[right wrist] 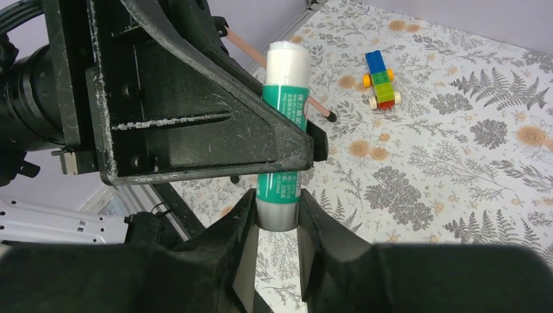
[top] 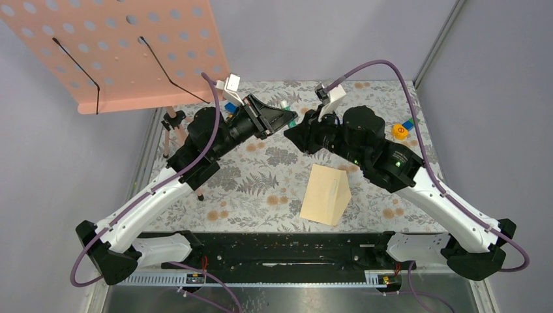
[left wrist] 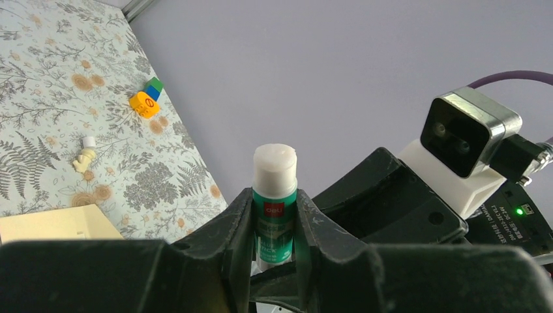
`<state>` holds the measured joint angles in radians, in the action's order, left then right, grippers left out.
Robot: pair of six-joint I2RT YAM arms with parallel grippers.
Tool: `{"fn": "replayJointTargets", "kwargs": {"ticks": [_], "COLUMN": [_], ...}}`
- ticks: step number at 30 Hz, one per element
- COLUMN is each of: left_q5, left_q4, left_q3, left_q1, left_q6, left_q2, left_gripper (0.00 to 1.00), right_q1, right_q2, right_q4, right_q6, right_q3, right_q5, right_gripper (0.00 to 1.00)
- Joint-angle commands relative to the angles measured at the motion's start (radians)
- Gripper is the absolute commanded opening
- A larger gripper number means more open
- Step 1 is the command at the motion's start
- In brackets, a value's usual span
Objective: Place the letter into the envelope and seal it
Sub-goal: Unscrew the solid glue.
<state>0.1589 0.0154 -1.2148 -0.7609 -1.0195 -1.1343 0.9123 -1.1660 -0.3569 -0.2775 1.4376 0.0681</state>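
We see the left pincer [left wrist: 274, 212] clamped on a green glue stick [right wrist: 285, 72] at upper centre, the right pincer [right wrist: 277, 212] clamped on its base.

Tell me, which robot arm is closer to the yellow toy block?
The right arm. Its dark wrist part passes close by the yellow toy block, just to its left in the top view. The left arm is across the table, well away.

The white-capped, green-labelled plastic glue stick [right wrist: 285, 98] looks smooth and glossy. The left gripper [left wrist: 274, 208] is matt black plastic — scuffed pale along its edges. The pale cream paper sheet [top: 326, 194] and fern-printed table covering [right wrist: 456, 150] look matt.
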Motion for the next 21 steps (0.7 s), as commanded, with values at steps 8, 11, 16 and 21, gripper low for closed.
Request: {"fn": "replayJointTargets", "kwargs": {"ticks": [8,11,16,21], "left_q5": [0.159,0.247,0.343,0.426], "left_q4": [0.178,0.28,0.421,0.52], "left_q3": [0.0,0.015,0.033,0.015], "left_q1": [0.007,0.008,0.009,0.011], "left_q6": [0.031,0.025,-0.003,-0.036], "left_q2": [0.022,0.027,0.044,0.041], "left_gripper": [0.0,0.0,0.0,0.0], "right_q1": [-0.059,-0.149,-0.268,-0.301], "right_q2": [0.046,0.073,0.042,-0.049], "right_q4": [0.096,0.232,0.649,1.106], "right_q6": [-0.041,-0.158,-0.483,-0.788], "right_q3": [-0.034,-0.115,-0.264,-0.359], "right_q5": [-0.173,-0.399,-0.784,-0.964], "right_gripper": [0.0,0.0,0.0,0.0]}}
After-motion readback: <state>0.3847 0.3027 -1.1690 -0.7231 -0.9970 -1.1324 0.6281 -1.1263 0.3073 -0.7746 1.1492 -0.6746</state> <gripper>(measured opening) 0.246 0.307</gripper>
